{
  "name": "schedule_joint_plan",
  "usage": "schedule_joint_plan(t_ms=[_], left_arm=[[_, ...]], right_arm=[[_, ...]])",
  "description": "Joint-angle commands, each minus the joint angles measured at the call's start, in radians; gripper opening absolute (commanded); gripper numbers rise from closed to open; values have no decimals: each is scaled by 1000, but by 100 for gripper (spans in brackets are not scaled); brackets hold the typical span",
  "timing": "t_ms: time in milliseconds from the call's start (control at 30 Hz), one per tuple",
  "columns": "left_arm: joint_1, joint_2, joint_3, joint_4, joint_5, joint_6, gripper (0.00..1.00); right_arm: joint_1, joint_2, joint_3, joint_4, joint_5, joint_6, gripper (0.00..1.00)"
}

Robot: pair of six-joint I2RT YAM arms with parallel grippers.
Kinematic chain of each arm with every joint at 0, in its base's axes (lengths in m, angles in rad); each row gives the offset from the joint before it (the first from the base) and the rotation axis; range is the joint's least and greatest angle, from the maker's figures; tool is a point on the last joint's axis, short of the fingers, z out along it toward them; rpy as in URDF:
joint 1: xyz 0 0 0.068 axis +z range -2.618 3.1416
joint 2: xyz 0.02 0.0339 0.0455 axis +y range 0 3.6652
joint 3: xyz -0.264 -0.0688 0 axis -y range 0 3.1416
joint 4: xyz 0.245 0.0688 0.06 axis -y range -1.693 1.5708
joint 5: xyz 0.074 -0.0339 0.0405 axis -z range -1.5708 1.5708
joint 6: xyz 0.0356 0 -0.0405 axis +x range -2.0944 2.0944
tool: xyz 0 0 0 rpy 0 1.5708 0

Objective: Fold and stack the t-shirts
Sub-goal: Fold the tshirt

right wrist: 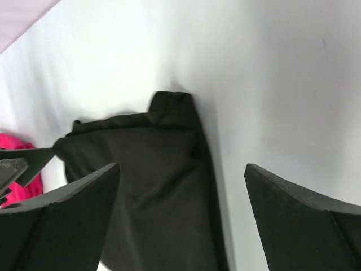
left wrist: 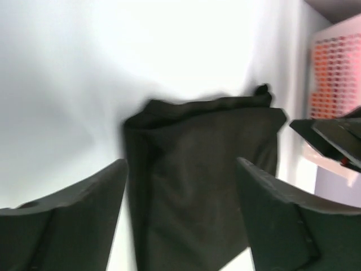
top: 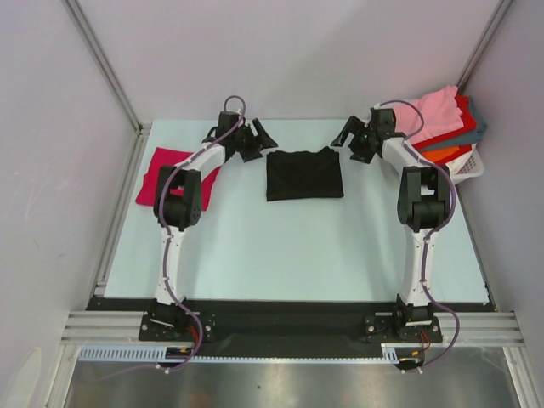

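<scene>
Magenta-red t-shirt (top: 161, 174): lies at the far-left side of the counter (top: 280, 246), partly hidden by the left arm. It looks folded, so I judge this spot to be where the stack goes.
Left end effector (top: 257, 143): fingers spread wide and holding nothing. It hangs just beside the black shirt's far-left corner, probably so that corner is within reach.
Black t-shirt (top: 303, 173): lies flat in the middle of the counter towards the far side, folded to a rough rectangle between the two end effectors. Both wrist views show small wrinkles and a bunched far edge. It looks close to ready for moving to the stack.
Right end effector (top: 352, 143): fingers spread wide and empty, just beside the black shirt's far-right corner, mirroring the left one.
Basket (top: 473, 167): white slatted plastic, at the far-right corner of the counter.
Basket contents: a heap of unfolded shirts spilling over the rim, with pink (top: 438, 115) on top, red (top: 463, 110) and teal (top: 478, 132) beneath, and orange (top: 442, 155) at the front. These seem to be waiting to be folded.
</scene>
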Motion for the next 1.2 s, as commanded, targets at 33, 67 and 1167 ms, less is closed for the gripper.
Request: schedule_joint_plan(t_ms=[33,67,1167], left_arm=[[18,-77,-72,68,-32,18,86],[18,-102,-111,88,-50,24,86],[-40,27,-15,170,-96,92,38]], right_arm=[[-11,-77,-166,220,-44,8,92],[-11,-90,-192,243,-46,1,91],[-13,35,-180,433,-171,-45,17]])
